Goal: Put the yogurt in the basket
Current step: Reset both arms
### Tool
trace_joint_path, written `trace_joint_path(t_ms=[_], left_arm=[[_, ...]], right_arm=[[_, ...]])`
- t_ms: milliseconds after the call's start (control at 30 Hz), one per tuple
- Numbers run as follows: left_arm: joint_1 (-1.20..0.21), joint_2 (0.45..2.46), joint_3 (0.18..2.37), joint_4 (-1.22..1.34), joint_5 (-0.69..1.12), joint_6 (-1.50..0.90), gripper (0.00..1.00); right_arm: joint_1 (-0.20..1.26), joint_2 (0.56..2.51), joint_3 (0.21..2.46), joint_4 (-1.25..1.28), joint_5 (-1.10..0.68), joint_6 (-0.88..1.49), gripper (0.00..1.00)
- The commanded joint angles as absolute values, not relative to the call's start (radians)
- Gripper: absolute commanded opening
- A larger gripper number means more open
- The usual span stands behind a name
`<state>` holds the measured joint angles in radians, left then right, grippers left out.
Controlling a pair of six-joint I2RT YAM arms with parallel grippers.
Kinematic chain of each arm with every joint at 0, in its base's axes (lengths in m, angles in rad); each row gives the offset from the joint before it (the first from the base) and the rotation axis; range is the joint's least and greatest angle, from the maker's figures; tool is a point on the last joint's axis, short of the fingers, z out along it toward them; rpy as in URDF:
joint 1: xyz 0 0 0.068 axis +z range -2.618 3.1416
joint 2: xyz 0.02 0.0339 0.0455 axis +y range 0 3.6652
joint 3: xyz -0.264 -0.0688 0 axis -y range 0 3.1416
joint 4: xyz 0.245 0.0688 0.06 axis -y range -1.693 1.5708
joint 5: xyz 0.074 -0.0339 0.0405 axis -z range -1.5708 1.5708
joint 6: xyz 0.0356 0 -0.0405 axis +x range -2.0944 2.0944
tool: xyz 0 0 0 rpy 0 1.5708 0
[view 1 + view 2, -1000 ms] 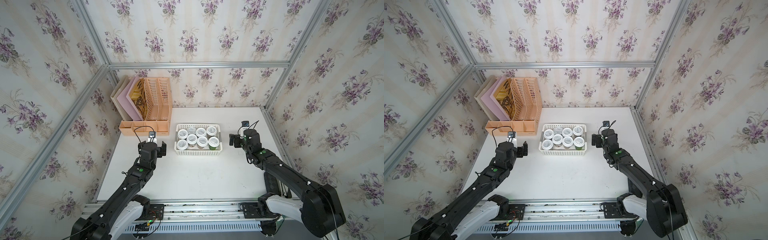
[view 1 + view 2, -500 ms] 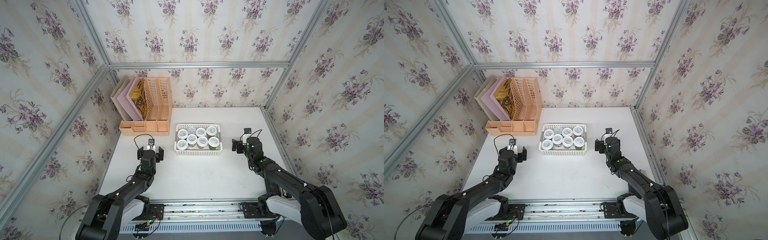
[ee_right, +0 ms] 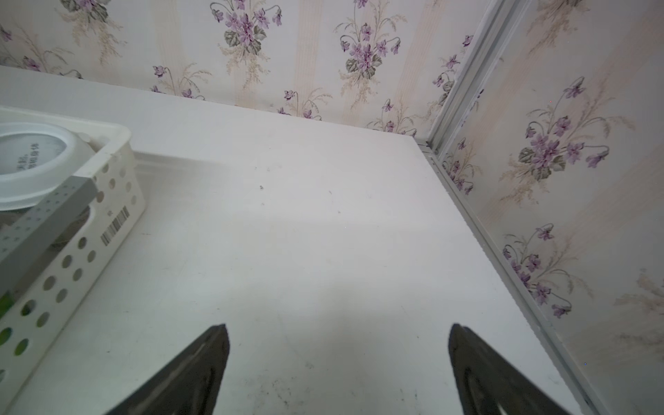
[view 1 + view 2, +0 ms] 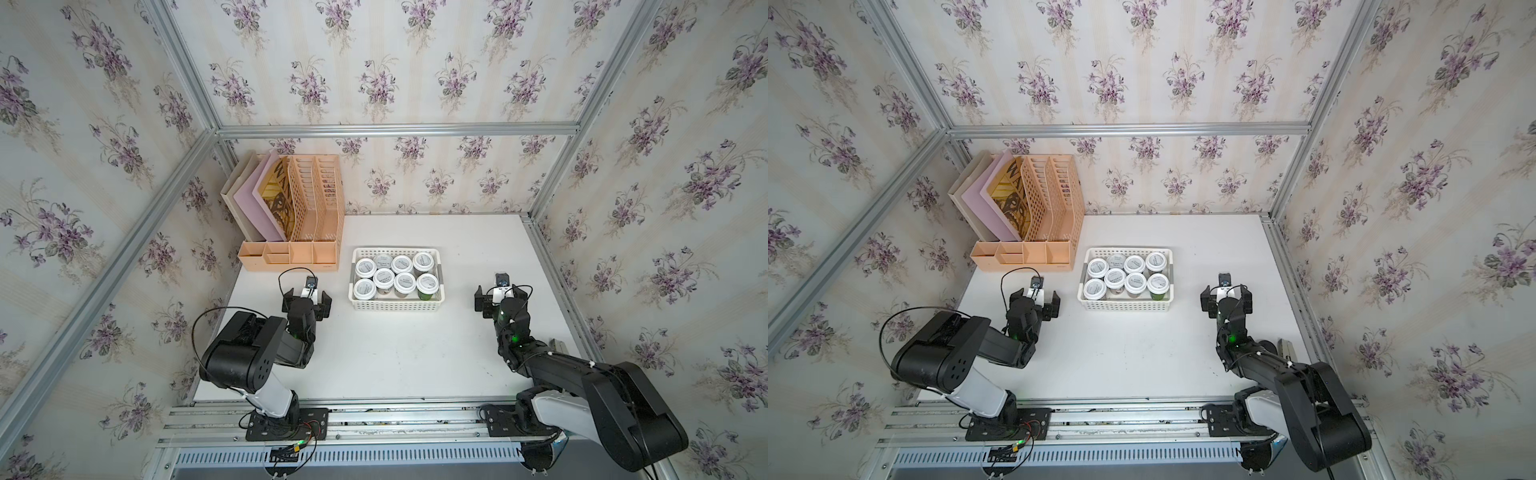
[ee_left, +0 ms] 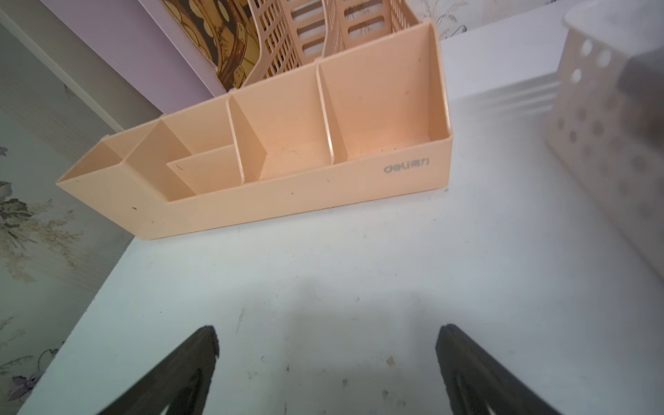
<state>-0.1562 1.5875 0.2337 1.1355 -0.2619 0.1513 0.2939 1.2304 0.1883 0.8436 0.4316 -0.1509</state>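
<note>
All eight yogurt cups are seen standing inside the basket, packed together with lids up; none is seen on the table around the basket. The left claw is held open and empty near the basket's left end. The right claw is held open and empty, further off on the basket's right. The task is judged complete. Remaining hazards are judged as follows: the basket wall may be struck and shoved by a sideways swing of the left claw; cups may be tipped if the basket is jolted; the file rack, behind and left of the basket, may be clipped by a forward reach
</note>
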Motion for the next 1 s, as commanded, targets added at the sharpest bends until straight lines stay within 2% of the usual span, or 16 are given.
trace_joint_path(t_ms=[0, 100, 200, 467, 667, 800, 867, 933, 967], left_arm=[[-0.146, 1.533, 0.276, 1.098, -0.257, 0.128, 0.99], [-0.143, 1.56, 0.273, 1.146, -0.257, 0.136, 0.99], [-0.143, 1.574, 0.274, 1.167, -0.26, 0.139, 0.99], [-0.137, 1.572, 0.304, 1.107, -0.29, 0.12, 0.99], [-0.134, 1.569, 0.328, 1.061, -0.336, 0.098, 0.99], [-0.133, 1.569, 0.33, 1.062, -0.335, 0.1, 0.99], [-0.133, 1.569, 0.329, 1.062, -0.335, 0.098, 0.99], [-0.133, 1.569, 0.33, 1.062, -0.334, 0.098, 0.99], [-0.133, 1.569, 0.33, 1.061, -0.335, 0.098, 0.99]], right_arm=[[0.255, 1.298, 0.182, 1.078, 0.449, -0.184, 1.0], [0.203, 1.368, 0.195, 1.151, 0.374, -0.152, 1.0], [0.185, 1.407, 0.264, 1.059, 0.361, -0.137, 1.0], [0.178, 1.419, 0.244, 1.135, 0.207, -0.09, 1.0], [0.171, 1.474, 0.212, 1.259, 0.257, -0.079, 1.0], [0.114, 1.506, 0.171, 1.365, 0.206, -0.022, 1.0], [0.109, 1.57, 0.174, 1.432, 0.258, -0.01, 1.0], [0.107, 1.531, 0.193, 1.335, 0.264, 0.015, 1.0], [0.107, 1.559, 0.19, 1.391, 0.262, 0.001, 1.0]])
